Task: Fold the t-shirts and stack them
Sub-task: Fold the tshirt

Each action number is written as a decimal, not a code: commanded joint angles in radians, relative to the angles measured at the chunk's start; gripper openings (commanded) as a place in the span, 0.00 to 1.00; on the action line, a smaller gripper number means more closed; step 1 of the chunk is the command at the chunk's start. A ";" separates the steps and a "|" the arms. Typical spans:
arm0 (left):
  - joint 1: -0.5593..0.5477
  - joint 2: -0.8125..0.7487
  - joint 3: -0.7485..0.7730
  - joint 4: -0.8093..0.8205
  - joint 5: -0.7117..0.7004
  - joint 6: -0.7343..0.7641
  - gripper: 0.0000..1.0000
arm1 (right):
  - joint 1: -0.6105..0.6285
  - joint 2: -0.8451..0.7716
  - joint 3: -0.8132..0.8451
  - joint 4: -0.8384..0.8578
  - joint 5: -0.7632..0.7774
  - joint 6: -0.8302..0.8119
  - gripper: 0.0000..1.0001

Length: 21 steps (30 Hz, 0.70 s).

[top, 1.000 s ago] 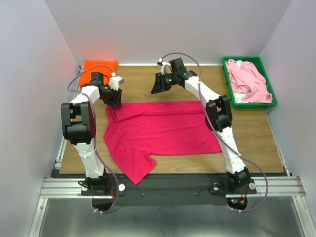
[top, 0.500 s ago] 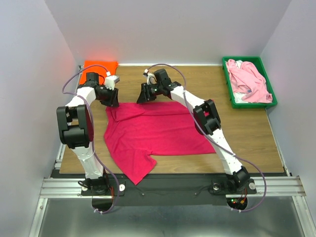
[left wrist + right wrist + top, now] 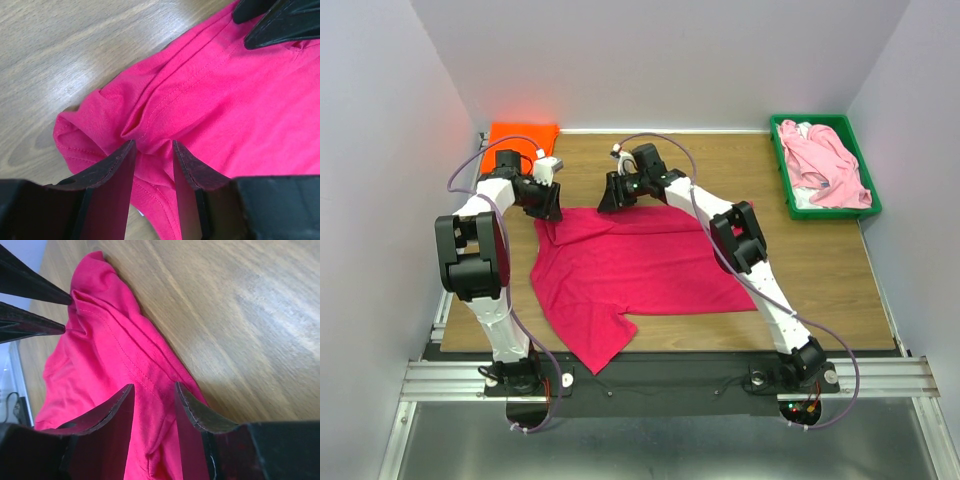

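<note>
Both arms are at the far edge of the crimson shirt [image 3: 630, 265], close together.
From above: the left gripper [image 3: 548, 203] and right gripper [image 3: 615, 197] stand near each other at the shirt's back-left; the orange shirt [image 3: 523, 133] lies just behind them, the pink shirt [image 3: 825, 165] in the green tray [image 3: 782, 170] well apart at the right, and bare wooden table [image 3: 820, 290] runs to the pale walls. Left wrist: jaws are apart over a raised fold by the sleeve. Right wrist: jaws are apart over the hem at the wood's edge.
</note>
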 commanded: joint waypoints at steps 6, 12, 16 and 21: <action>0.006 -0.012 0.004 0.017 0.032 -0.010 0.46 | 0.001 -0.128 -0.068 0.035 0.107 -0.098 0.44; 0.005 0.006 0.014 0.038 0.014 -0.027 0.45 | 0.001 -0.133 -0.079 0.035 0.127 -0.118 0.44; 0.005 0.024 0.026 0.043 -0.003 -0.036 0.45 | 0.001 -0.108 -0.056 0.035 0.115 -0.103 0.45; 0.003 0.046 0.045 0.040 -0.003 -0.044 0.45 | 0.001 -0.082 -0.035 0.035 0.103 -0.081 0.46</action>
